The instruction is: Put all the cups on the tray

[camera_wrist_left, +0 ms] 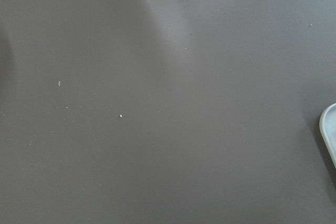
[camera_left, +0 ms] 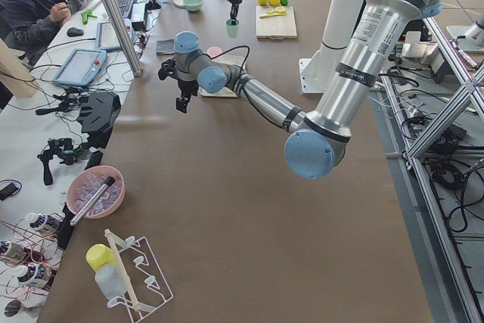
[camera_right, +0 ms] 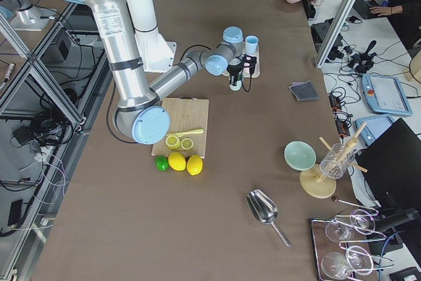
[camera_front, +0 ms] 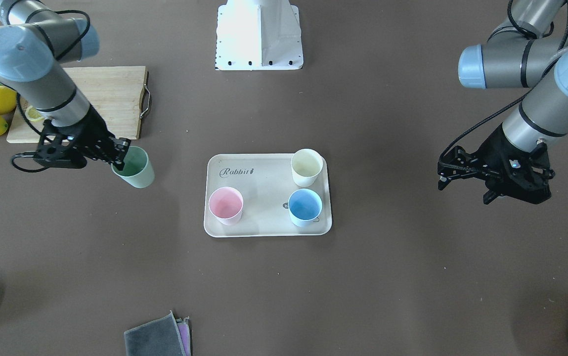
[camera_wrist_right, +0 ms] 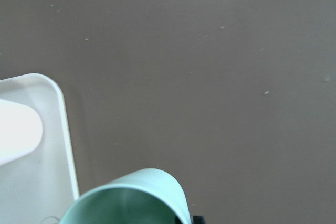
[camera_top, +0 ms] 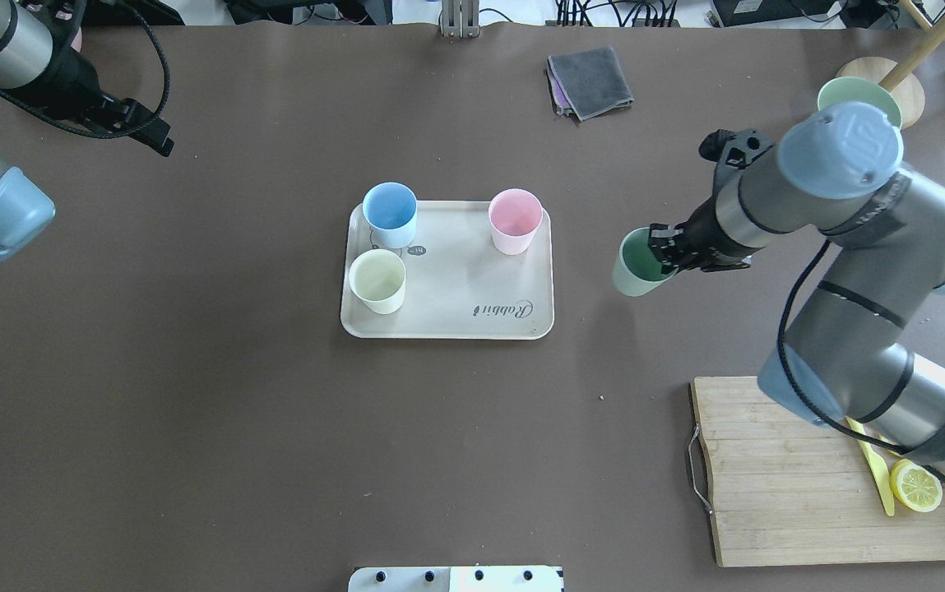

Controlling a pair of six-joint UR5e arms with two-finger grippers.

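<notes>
Tray: flat beige rectangle with rounded corners and a raised pale rim, at the centre of the front-facing view.
On tray: smooth tapered pink cup, blue cup and cream cup, all upright.
Green cup: matte and tapered, tilted, off the tray toward the left of that view.
Right gripper: clamped on the green cup's rim, one finger inside.
Left gripper: far right of that view, jaws apart, holding nothing.
</notes>
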